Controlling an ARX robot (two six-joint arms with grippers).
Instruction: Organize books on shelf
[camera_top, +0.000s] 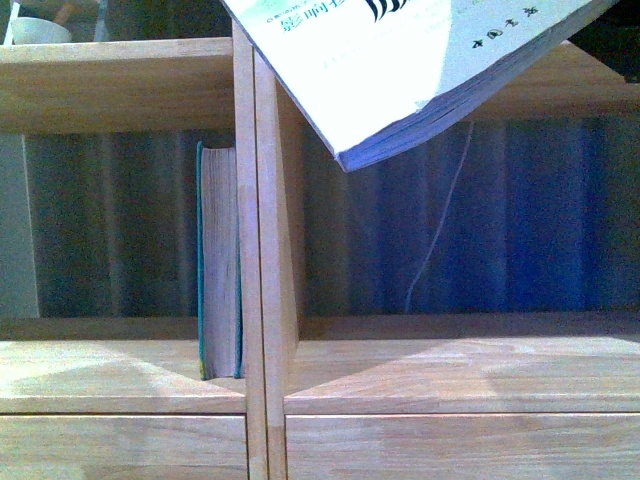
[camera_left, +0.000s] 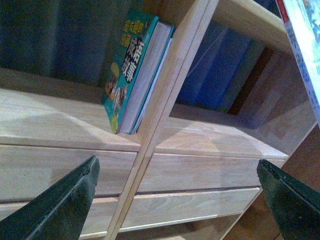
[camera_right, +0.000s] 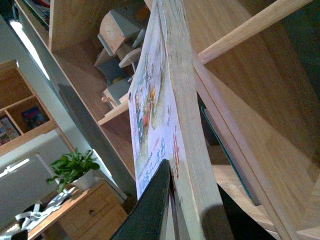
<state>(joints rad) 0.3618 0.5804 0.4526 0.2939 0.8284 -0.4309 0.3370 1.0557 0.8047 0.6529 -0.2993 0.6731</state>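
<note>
Wrist views: right claw (camera_right: 189, 200) grips the white paperback (camera_right: 150, 115); left claw (camera_left: 177, 167) wide, clear of teal book (camera_left: 132, 70).

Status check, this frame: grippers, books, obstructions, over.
Left gripper open, empty. Right gripper shut on white paperback, tilted, near shelf top. Teal book upright against divider. Cord hangs behind right bay.

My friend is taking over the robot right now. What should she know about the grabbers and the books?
Left gripper: open and empty.
Right gripper: shut on the thin white paperback with red characters, held tilted in the air, high in front of the right compartment.
The thick teal-covered book stands upright in the left compartment of the light wooden shelf, against the central divider.
Done: teal book shelved.
Left: stand the paperback on the shelf, then let go.
</note>
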